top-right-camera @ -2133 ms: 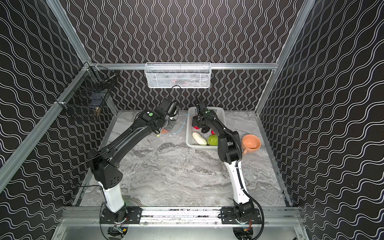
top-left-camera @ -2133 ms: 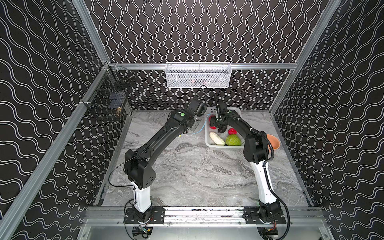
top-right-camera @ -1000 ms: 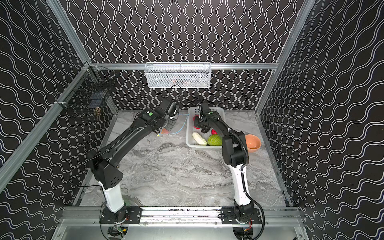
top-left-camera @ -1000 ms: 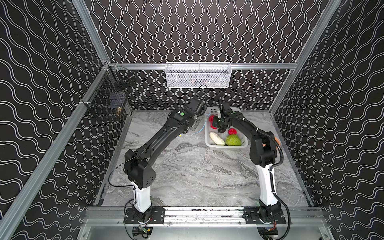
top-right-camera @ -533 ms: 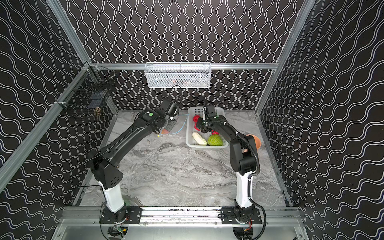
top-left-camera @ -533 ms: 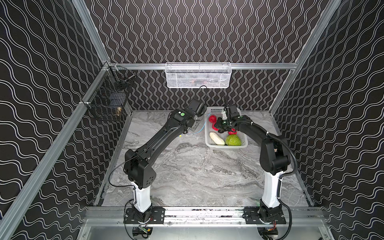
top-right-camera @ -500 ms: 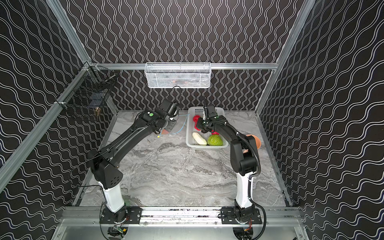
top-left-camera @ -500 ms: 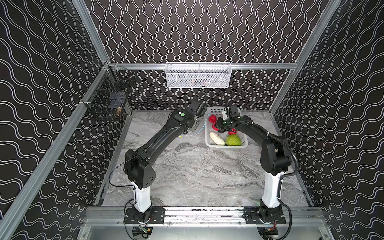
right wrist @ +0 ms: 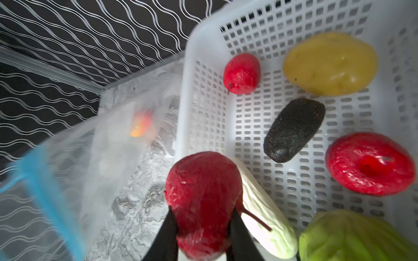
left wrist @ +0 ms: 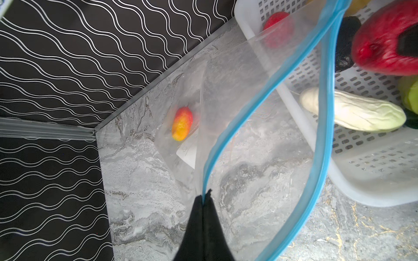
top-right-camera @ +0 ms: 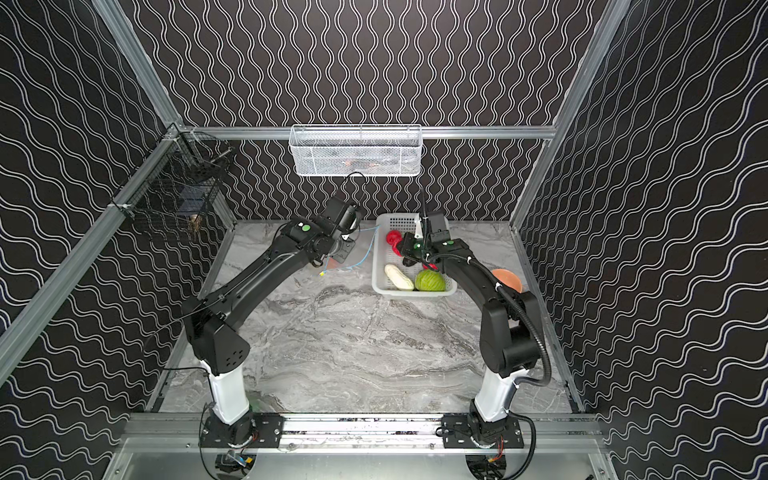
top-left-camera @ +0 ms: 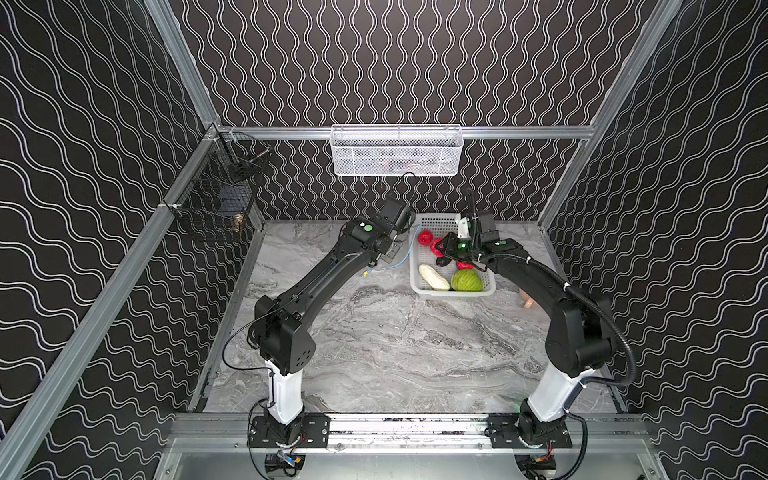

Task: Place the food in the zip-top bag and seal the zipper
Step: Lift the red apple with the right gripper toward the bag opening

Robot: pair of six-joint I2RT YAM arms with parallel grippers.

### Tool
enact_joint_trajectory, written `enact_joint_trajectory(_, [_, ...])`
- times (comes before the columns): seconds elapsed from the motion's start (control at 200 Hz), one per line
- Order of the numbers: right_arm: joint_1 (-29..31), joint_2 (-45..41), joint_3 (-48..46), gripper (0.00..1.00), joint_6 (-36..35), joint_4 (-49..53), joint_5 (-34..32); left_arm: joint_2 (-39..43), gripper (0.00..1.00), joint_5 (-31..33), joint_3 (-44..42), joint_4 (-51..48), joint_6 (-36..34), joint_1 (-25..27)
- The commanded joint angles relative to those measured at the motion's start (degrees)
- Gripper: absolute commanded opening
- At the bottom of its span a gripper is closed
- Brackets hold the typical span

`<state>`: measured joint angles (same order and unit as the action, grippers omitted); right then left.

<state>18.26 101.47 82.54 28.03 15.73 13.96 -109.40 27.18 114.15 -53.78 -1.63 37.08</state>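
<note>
Swinging outward since a second ago, my right hand (right wrist: 201, 210) grips a red piece (right wrist: 203, 187) round its belly at the basket (right wrist: 182, 113) edge, near the bag (left wrist: 226, 79). It looks light, glossy, perhaps squashy; my left hand (left wrist: 204, 200) pinches the zipper (left wrist: 325, 135), holding the limp bag open.

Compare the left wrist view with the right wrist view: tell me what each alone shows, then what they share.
Left wrist only: the left end effector shut on the zipper, whose blue strip loops open around the bag's mouth. Right wrist only: a dimpled red piece lying in the white basket, and the right end effector clamping the stemmed red piece from both sides. Shared: the zip-top bag holding the yellow-orange fruit, the basket, the stemmed red piece, the white long vegetable, the dark oval.
</note>
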Motion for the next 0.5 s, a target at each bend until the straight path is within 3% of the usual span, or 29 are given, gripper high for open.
enact_joint_trajectory(0.0, [-0.23,-1.98,-0.74,0.00,0.69,-3.13,0.90,-0.70,0.00,-0.29,0.94,-0.61,0.46,0.14])
enact_joint_trajectory(0.495, [-0.57,-12.28,-12.10,0.00,6.47,-15.32,5.94,-1.72,0.00,-2.04,2.45,-1.65,0.82,0.36])
